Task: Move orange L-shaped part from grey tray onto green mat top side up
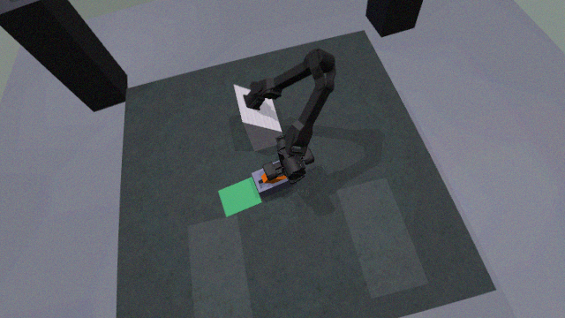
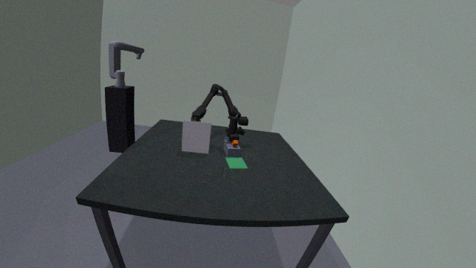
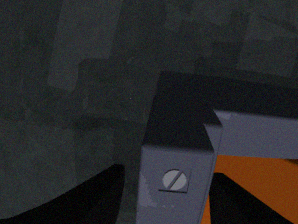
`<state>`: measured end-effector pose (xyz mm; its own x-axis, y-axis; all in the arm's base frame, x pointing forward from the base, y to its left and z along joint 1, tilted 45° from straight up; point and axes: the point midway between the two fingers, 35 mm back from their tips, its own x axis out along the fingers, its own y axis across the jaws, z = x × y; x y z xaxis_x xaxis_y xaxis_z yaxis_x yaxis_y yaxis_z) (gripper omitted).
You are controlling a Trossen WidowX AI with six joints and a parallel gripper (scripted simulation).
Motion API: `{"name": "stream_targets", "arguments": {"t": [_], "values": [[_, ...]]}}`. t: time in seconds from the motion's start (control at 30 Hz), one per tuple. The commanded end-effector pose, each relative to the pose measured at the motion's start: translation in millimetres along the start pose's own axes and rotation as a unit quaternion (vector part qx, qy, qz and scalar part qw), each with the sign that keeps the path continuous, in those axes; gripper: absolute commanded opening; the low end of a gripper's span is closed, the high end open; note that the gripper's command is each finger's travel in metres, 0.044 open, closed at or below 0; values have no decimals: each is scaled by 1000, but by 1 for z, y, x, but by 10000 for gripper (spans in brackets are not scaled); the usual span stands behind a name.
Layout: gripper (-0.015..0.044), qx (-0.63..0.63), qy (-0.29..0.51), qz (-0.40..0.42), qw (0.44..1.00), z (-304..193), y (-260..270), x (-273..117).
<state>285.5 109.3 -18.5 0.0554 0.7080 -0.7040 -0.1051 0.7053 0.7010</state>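
Note:
The orange part is tipped in the grey tray. Its end near the green mat stands raised, with dark pocket showing under it in the top view. My gripper is partly open with nothing pinched. It is low over the tray's far end. In the wrist view the right finger is over the orange part and the left finger is outside the tray's end wall. The L-shaped end is mostly hidden, and fingertip contact is not clearly visible. The mat lies flat beside the tray.
A pale box-like block stands on the dark table, near the arm's base. A round screw head shows on the tray's end wall. A black pedestal with a grey arm stands beyond the table.

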Motion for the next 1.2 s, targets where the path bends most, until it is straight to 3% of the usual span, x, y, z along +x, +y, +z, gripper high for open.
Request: {"name": "stream_targets", "arguments": {"t": [0.0,0.8,1.07,1.17], "values": [[180,4,2,-1,1000,-2,-1,2],[180,4,2,-2,1000,-1,10,-14],[180,4,3,-5,1000,1,-2,-98],[180,4,3,-3,1000,-1,-1,-108]]}}
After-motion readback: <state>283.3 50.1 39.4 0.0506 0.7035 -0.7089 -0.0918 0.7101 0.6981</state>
